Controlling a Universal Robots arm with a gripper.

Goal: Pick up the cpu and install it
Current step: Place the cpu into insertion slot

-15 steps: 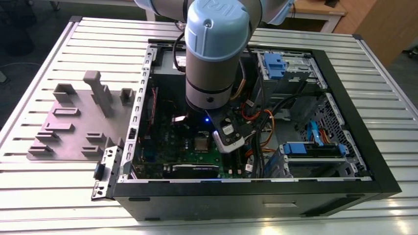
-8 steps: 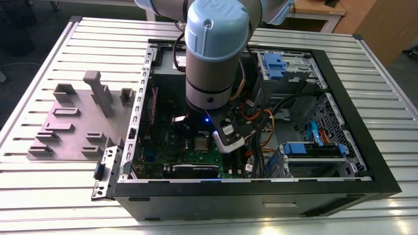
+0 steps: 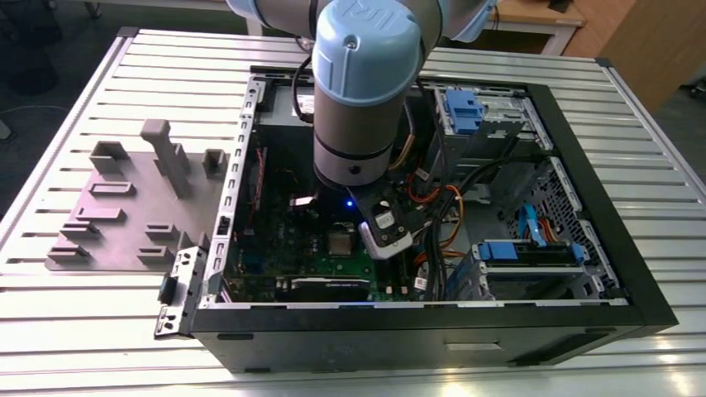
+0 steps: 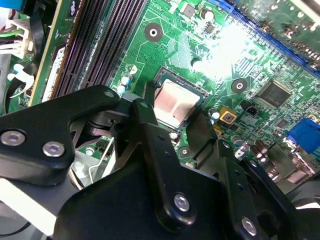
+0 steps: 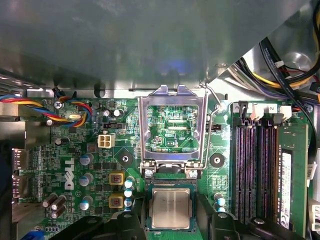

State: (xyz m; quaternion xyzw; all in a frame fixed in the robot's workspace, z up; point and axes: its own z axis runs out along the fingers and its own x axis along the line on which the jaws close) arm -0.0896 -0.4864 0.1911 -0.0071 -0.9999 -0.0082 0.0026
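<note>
The cpu (image 5: 171, 209), a square chip with a shiny silver top, lies flat in the socket of the green motherboard (image 5: 90, 165); in the second wrist view the cpu (image 4: 175, 102) rests inside the socket's dark rim. My gripper (image 5: 171, 223) hovers just over it, open. One black finger (image 4: 145, 120) stands on each side of the chip, and a small gap shows between the fingers and its edges. The hinged silver frame (image 5: 172, 125) is swung open beside the socket. In the exterior view the cpu (image 3: 340, 243) sits just beside the arm's wrist (image 3: 353, 124).
The open black computer case (image 3: 596, 207) lies on a slatted metal table (image 3: 99, 331). Memory slots (image 5: 255, 170) run along one side of the socket, and cable bundles (image 3: 441, 207) and blue drive bays (image 3: 530, 252) crowd the case. A grey fixture plate (image 3: 132, 207) sits at the exterior view's left.
</note>
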